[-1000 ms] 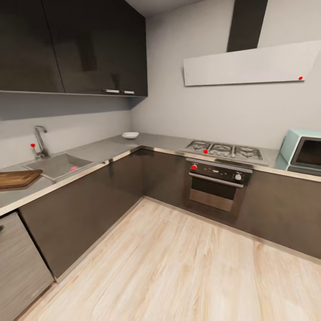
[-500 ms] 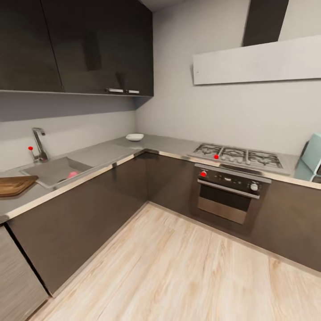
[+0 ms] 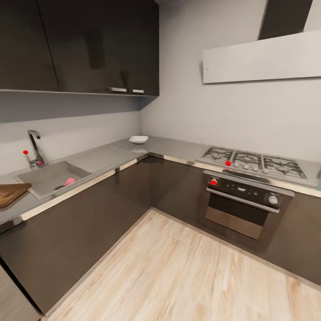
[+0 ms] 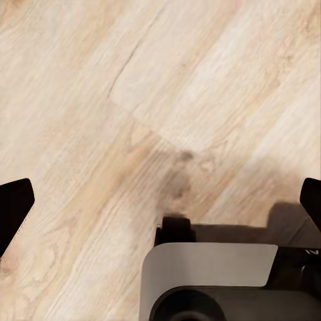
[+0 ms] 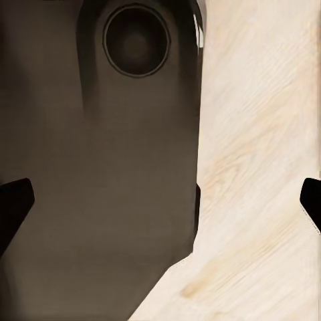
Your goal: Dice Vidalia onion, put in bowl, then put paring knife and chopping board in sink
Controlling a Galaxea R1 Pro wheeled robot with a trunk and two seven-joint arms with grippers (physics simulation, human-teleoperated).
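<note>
At the left of the head view, the grey sink point(image 3: 44, 176) is set into the countertop point(image 3: 107, 156), with its chrome faucet point(image 3: 34, 147) behind it. The pinkish Vidalia onion point(image 3: 70, 181) lies in the basin. A corner of the brown chopping board point(image 3: 9, 192) shows at the left edge. The white bowl point(image 3: 138, 139) stands in the far counter corner. The paring knife is out of view. My left gripper point(image 4: 160, 204) hangs open over the wooden floor, and my right gripper point(image 5: 160, 204) is open over my dark base; both hold nothing.
A gas hob point(image 3: 254, 162) over an oven point(image 3: 243, 203) fills the right-hand counter run, under a range hood point(image 3: 263, 58). Dark wall cabinets point(image 3: 80, 44) hang above the sink side. Light wooden floor point(image 3: 178, 267) spreads between the L-shaped cabinets.
The whole head view has shifted: the hob slid right, the sink and board slid left and lower, and the teal appliance left the picture. That is camera motion; nothing on the counter moved.
</note>
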